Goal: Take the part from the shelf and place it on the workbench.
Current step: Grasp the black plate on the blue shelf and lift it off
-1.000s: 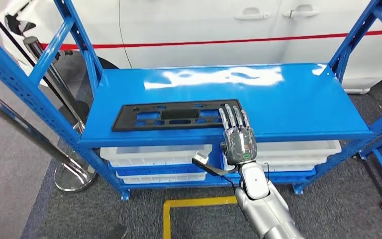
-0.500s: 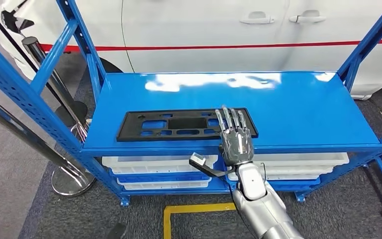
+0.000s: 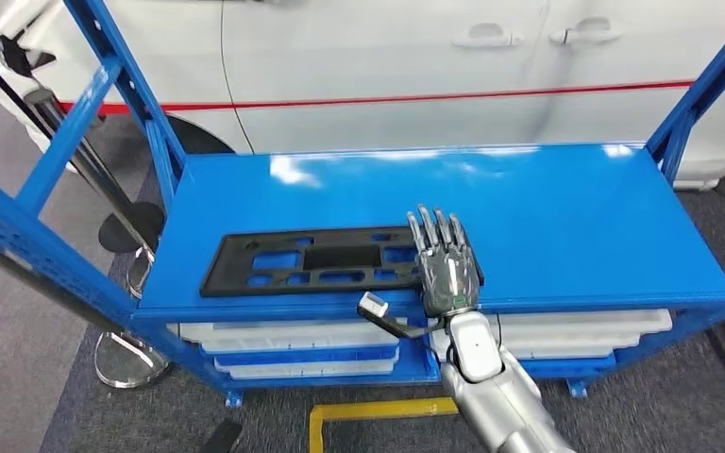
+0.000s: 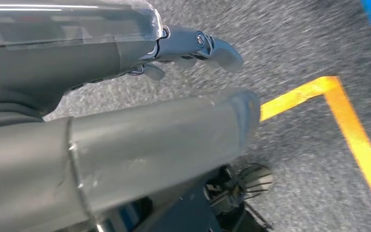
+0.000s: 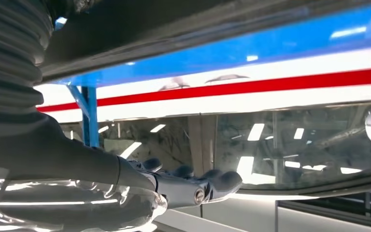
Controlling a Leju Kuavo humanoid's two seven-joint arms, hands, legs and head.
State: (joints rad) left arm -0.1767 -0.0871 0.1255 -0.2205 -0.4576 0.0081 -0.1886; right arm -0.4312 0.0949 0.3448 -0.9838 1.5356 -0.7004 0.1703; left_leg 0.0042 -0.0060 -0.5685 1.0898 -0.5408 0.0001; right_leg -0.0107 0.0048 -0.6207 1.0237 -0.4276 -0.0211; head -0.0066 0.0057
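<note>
A flat black part [image 3: 340,257] with several cut-outs lies near the front edge of the blue shelf [image 3: 566,217], towards its left. My right hand [image 3: 446,264] reaches over that front edge. Its fingers are stretched out above the part's right end, while the wrist camera sticks out to the left, below the edge and apart from the part. In the right wrist view the right hand [image 5: 183,186] shows its fingers extended. My left hand [image 4: 101,72] hangs over grey carpet with its fingers apart, holding nothing.
A white car [image 3: 387,66] with a red stripe stands close behind the shelf. White bins [image 3: 293,335] sit on the lower level. Blue uprights [image 3: 123,104] frame both sides, and a chrome stanchion base [image 3: 127,363] stands at the left. A yellow floor line [image 3: 378,411] runs below.
The whole picture has shifted, so the camera has moved. My right hand keeps its fingers above the right end of the part, which still lies on the shelf.
</note>
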